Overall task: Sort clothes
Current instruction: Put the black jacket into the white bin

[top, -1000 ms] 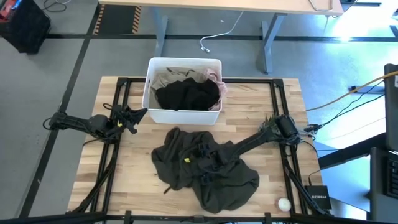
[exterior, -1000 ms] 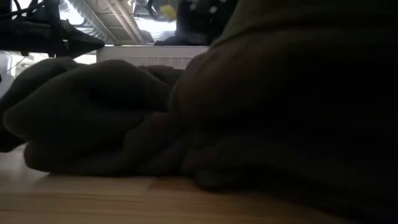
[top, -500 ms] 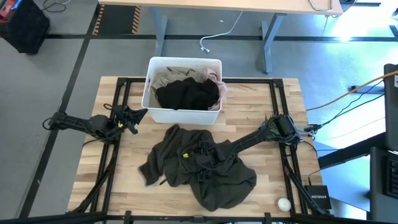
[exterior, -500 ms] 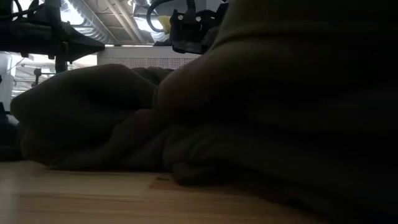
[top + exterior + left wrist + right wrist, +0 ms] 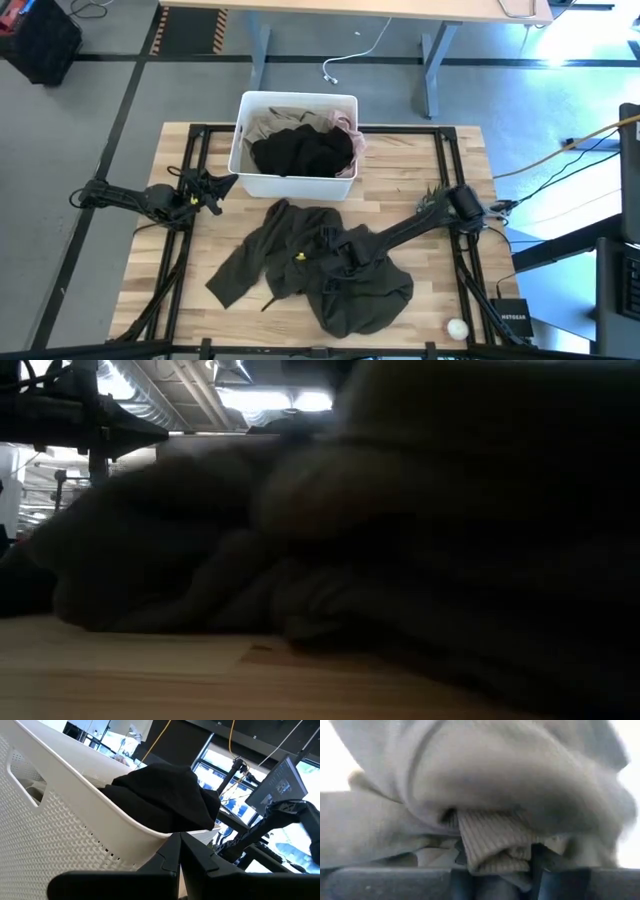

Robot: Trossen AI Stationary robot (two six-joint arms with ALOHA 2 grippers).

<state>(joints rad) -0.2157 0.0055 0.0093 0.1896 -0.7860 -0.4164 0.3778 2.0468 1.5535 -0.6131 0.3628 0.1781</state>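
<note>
- Wooden counter (image 5: 420, 165) holds a white bin (image 5: 240, 150) at the back, with black (image 5: 300, 153), beige (image 5: 265, 122) and pink (image 5: 345, 125) clothes inside.
- Big green garment (image 5: 320, 280) lies in front; its left part has spread out more than a moment ago, so sorting has started.
- Right tool (image 5: 328, 252) is pinching a ribbed fold.
- Left tool (image 5: 222, 183) waits beside the bin, closed tight.
- Low view is mostly blocked by cloth.

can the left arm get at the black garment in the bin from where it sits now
Probably yes: the left gripper waits, shut, beside the white bin, and the black garment lies heaped uncovered on top. Only the bin wall stands between.
</note>
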